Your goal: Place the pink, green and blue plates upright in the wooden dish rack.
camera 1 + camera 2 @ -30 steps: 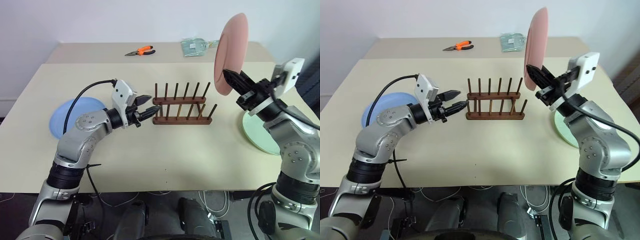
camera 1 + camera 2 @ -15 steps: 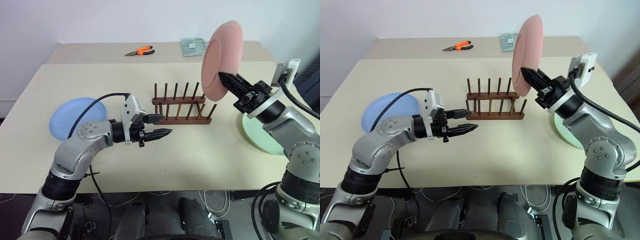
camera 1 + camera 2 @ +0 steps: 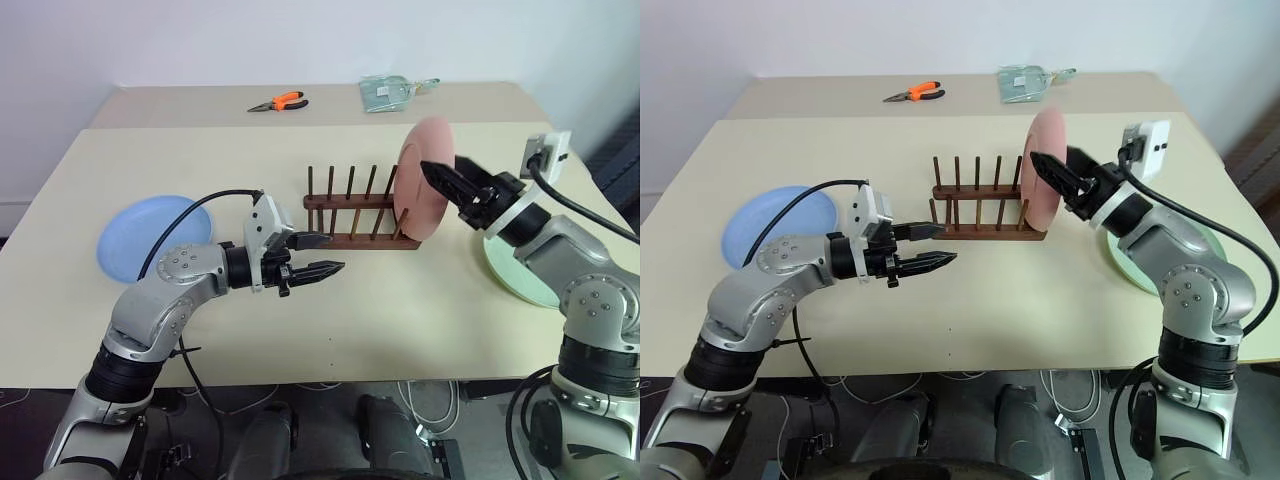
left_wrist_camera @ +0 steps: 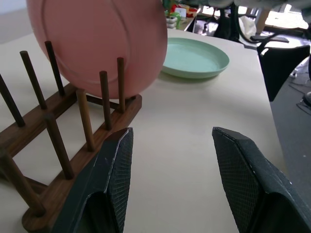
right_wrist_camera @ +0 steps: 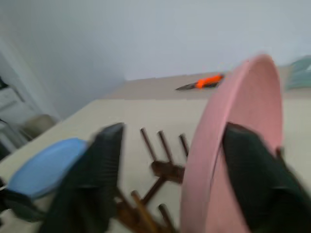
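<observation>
- The left wrist view shows the pink plate (image 4: 97,43) upright between the end pegs of the wooden dish rack (image 4: 73,145); head views add the blue plate (image 3: 150,235) and green plate (image 3: 520,270) flat on the desk (image 3: 400,320).
- Right claw (image 3: 440,180): fingers spread astride the pink plate's rim.
- Left claw (image 3: 318,255): half open, empty, beside the rack.

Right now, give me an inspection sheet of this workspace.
Surface: beige table, flat, a second table butted behind.
Job's things: pink plate upright at the rack's right end; blue plate flat at left; green plate flat at right.
Clutter: orange pliers, plastic packet on the back table.
Tools: left tool open, empty; right tool open around the pink plate's rim.
Cables: black leads on both arms.
Surroundings: white wall.
</observation>
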Robot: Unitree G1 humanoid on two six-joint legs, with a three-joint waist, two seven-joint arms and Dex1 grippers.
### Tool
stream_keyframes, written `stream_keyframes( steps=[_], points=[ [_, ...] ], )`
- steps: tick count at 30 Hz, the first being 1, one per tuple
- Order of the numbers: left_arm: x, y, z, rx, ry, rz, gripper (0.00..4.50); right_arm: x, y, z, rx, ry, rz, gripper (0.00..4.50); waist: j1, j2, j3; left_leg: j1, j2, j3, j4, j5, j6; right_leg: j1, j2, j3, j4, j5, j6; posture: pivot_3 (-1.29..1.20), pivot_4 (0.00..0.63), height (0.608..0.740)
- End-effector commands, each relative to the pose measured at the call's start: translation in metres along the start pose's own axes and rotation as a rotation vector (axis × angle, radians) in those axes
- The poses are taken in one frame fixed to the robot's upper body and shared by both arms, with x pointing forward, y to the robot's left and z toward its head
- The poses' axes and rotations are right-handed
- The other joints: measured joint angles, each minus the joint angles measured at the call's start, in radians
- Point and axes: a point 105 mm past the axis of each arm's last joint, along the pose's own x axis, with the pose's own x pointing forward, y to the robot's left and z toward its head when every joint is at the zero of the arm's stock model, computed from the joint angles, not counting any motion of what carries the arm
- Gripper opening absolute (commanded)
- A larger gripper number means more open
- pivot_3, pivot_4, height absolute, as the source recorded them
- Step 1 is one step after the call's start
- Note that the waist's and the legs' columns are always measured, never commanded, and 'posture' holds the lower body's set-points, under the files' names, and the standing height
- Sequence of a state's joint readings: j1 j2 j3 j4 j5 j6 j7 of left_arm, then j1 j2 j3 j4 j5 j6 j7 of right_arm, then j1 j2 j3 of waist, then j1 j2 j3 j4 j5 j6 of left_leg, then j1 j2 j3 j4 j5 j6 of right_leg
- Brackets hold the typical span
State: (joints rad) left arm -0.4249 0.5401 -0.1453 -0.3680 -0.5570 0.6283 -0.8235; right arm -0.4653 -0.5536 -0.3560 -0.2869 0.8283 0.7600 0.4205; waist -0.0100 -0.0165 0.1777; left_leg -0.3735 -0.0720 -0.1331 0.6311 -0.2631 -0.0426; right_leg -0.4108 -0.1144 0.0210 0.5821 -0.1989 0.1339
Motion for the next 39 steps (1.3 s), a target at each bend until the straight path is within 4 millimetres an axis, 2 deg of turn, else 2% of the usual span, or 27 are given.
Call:
stream_keyframes(
  steps=[1, 3, 5, 6, 7, 10, 12, 14, 18, 21, 22, 28, 31, 32, 33, 35, 37, 39],
  points=[
    [0.001, -0.004, 0.004, 0.025, -0.017, -0.008, 2.65, -0.018, -0.011, 0.038, -0.169, -0.093, -0.072, 3.59, 0.003, 0.000, 0.000, 0.000, 0.000, 0.000, 0.000, 0.000, 0.000, 0.000, 0.000, 0.000, 0.000, 0.000, 0.000, 0.00, 0.150, 0.740],
    [0.001, -0.005, 0.001, 0.025, -0.007, -0.011, 2.65, -0.038, -0.023, 0.044, -0.198, -0.085, -0.119, 3.59, 0.004, 0.000, 0.000, 0.000, 0.000, 0.000, 0.000, 0.000, 0.000, 0.000, 0.000, 0.000, -0.001, 0.000, 0.000, 0.00, 0.150, 0.740],
    [0.001, -0.005, -0.002, 0.024, 0.002, -0.017, 2.65, -0.060, -0.035, 0.041, -0.205, -0.035, -0.165, 4.10, 0.011, 0.000, 0.000, 0.000, 0.000, 0.000, 0.000, 0.000, 0.001, 0.001, 0.000, 0.000, -0.001, 0.000, 0.001, 0.00, 0.150, 0.740],
    [0.002, -0.005, -0.004, 0.025, 0.008, -0.023, 2.65, -0.071, -0.040, 0.032, -0.243, 0.036, -0.195, 4.40, 0.016, 0.000, 0.000, 0.000, 0.000, 0.000, 0.000, -0.001, 0.001, 0.001, 0.000, 0.000, -0.001, 0.000, 0.001, 0.00, 0.150, 0.740],
    [0.003, -0.005, -0.005, 0.028, 0.013, -0.030, 2.65, -0.079, -0.044, 0.020, -0.288, 0.118, -0.215, 4.46, 0.019, 0.000, 0.000, 0.000, 0.000, 0.001, 0.000, -0.001, 0.001, 0.001, 0.000, 0.000, -0.002, -0.001, 0.001, 0.00, 0.150, 0.740],
    [0.006, -0.007, -0.007, 0.035, 0.020, -0.062, 2.65, -0.104, -0.053, -0.030, -0.424, 0.406, -0.258, 4.46, 0.022, 0.000, 0.000, 0.000, 0.000, 0.001, 0.000, -0.001, 0.001, 0.001, 0.000, 0.000, -0.001, -0.001, 0.000, 0.00, 0.150, 0.740],
    [0.010, -0.008, -0.006, 0.044, 0.021, -0.088, 2.65, -0.116, -0.059, -0.057, -0.485, 0.535, -0.280, 4.46, 0.018, 0.000, 0.000, 0.001, 0.000, 0.002, 0.001, -0.001, 0.001, 0.002, 0.000, 0.000, -0.001, -0.002, 0.001, 0.00, 0.150, 0.740],
    [0.013, -0.009, -0.006, 0.050, 0.020, -0.106, 2.65, -0.124, -0.065, -0.076, -0.526, 0.611, -0.302, 4.46, 0.013, 0.000, 0.000, 0.001, 0.000, 0.004, 0.002, -0.001, 0.001, 0.002, -0.001, 0.001, -0.001, -0.003, 0.003, 0.00, 0.150, 0.740],
    [0.017, -0.014, -0.003, 0.056, 0.014, -0.130, 2.65, -0.137, -0.089, -0.105, -0.598, 0.737, -0.402, 4.46, 0.014, 0.000, 0.000, 0.001, 0.000, 0.004, 0.002, -0.001, 0.001, 0.002, -0.001, 0.001, -0.001, -0.003, 0.003, 0.00, 0.150, 0.740],
    [0.017, -0.016, -0.003, 0.066, 0.023, -0.134, 2.65, -0.140, -0.103, -0.113, -0.613, 0.762, -0.469, 3.67, 0.016, 0.000, 0.000, 0.001, 0.000, 0.004, 0.002, -0.001, 0.001, 0.001, -0.002, 0.001, -0.001, -0.002, 0.002, 0.00, 0.150, 0.740],
    [0.017, -0.016, -0.003, 0.068, 0.025, -0.131, 2.65, -0.138, -0.106, -0.113, -0.609, 0.753, -0.482, 3.18, 0.017, 0.000, 0.000, 0.001, 0.000, 0.004, 0.002, -0.001, 0.001, 0.002, -0.002, 0.001, -0.001, -0.002, 0.001, 0.00, 0.150, 0.740],
    [0.015, -0.015, -0.003, 0.069, 0.031, -0.116, 2.65, -0.128, -0.105, -0.104, -0.537, 0.673, -0.497, 0.16, 0.022, 0.000, 0.000, 0.000, 0.000, 0.003, 0.002, -0.001, 0.001, 0.002, -0.002, 0.001, -0.002, -0.001, 0.000, 0.00, 0.150, 0.740],
    [0.014, -0.013, -0.004, 0.066, 0.031, -0.102, 2.65, -0.120, -0.101, -0.090, -0.525, 0.593, -0.504, 0.07, 0.022, 0.000, 0.000, 0.001, 0.000, 0.003, 0.002, -0.001, 0.001, 0.002, -0.002, 0.001, -0.001, -0.001, 0.000, 0.00, 0.150, 0.740],
    [0.013, -0.011, -0.005, 0.067, 0.032, -0.089, 2.65, -0.110, -0.096, -0.076, -0.528, 0.512, -0.494, 0.07, 0.021, 0.000, 0.000, 0.001, 0.000, 0.003, 0.002, -0.001, 0.001, 0.002, -0.002, 0.001, -0.001, -0.001, 0.000, 0.00, 0.150, 0.740],
    [0.012, -0.008, -0.006, 0.067, 0.034, -0.076, 2.65, -0.100, -0.091, -0.058, -0.521, 0.417, -0.485, 0.07, 0.019, 0.000, 0.000, 0.001, 0.000, 0.003, 0.002, -0.001, 0.001, 0.002, -0.002, 0.001, -0.001, -0.001, 0.000, 0.00, 0.150, 0.740],
    [0.007, -0.001, -0.010, 0.067, 0.041, -0.040, 2.65, -0.077, -0.073, -0.005, -0.432, 0.124, -0.454, 0.07, 0.009, 0.002, 0.001, 0.001, 0.000, 0.003, 0.002, -0.001, 0.001, 0.002, -0.002, 0.001, -0.001, -0.001, 0.000, 0.00, 0.150, 0.740],
    [0.003, 0.004, -0.012, 0.068, 0.046, -0.015, 2.65, -0.066, -0.056, 0.035, -0.303, -0.092, -0.391, 0.07, 0.000, 0.006, 0.002, 0.001, 0.000, 0.003, 0.002, -0.001, 0.001, 0.002, -0.001, 0.001, -0.001, -0.001, 0.000, 0.00, 0.150, 0.740],
    [-0.004, 0.011, -0.016, 0.064, 0.053, 0.016, 2.65, -0.057, -0.027, 0.077, -0.151, -0.300, -0.234, 0.07, -0.001, 0.006, 0.003, 0.001, 0.000, 0.001, 0.001, -0.001, 0.001, 0.001, -0.001, 0.001, 0.000, 0.000, 0.000, 0.00, 0.150, 0.740]
  ],
)
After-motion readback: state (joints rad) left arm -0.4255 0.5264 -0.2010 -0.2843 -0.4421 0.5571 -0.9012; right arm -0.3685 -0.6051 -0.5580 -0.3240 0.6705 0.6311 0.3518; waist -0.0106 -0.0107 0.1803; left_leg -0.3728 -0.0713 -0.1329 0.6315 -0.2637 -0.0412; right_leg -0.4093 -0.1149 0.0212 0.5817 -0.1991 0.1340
